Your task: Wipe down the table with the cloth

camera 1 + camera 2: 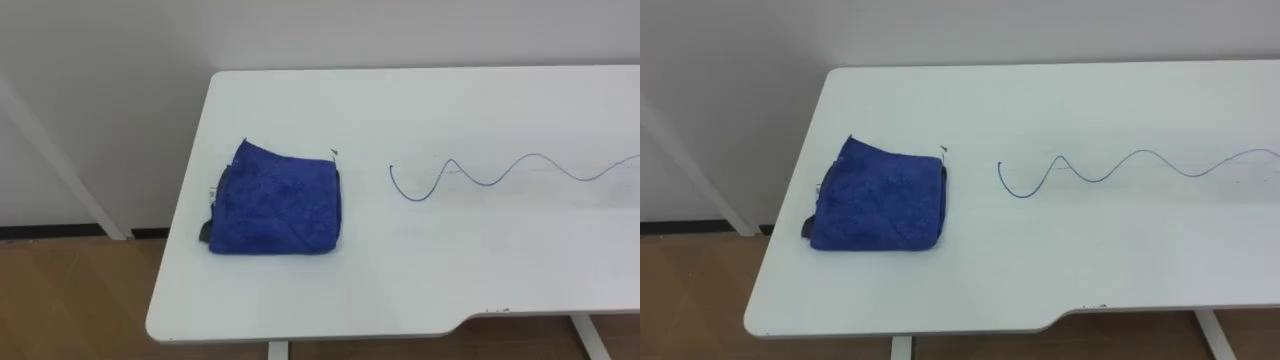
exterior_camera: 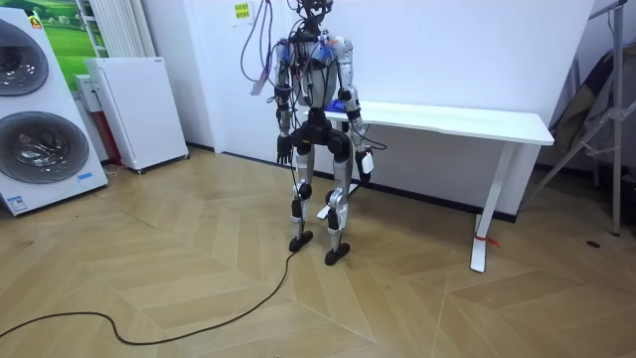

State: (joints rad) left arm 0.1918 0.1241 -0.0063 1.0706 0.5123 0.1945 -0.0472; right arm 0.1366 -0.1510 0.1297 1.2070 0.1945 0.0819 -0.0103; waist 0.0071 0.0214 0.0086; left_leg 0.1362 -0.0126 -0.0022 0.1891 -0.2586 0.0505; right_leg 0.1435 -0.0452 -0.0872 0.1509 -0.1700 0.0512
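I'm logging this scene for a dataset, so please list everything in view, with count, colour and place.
table: one, white, against the wall, in front of the robot
cloth: one, blue, folded, lying near the table's left end
wavy line: one, blue, drawn on the tabletop, right of the cloth and apart from it
washing machines: two, white, stacked at the room view's left edge
cabinet: one, white, by the wall beside the washing machines
stand: one, grey, at the room view's right edge
floor: one, brown wood, under everything
left hand: one, dark, hanging at the robot's side
right hand: one, dark, hanging below the table's end
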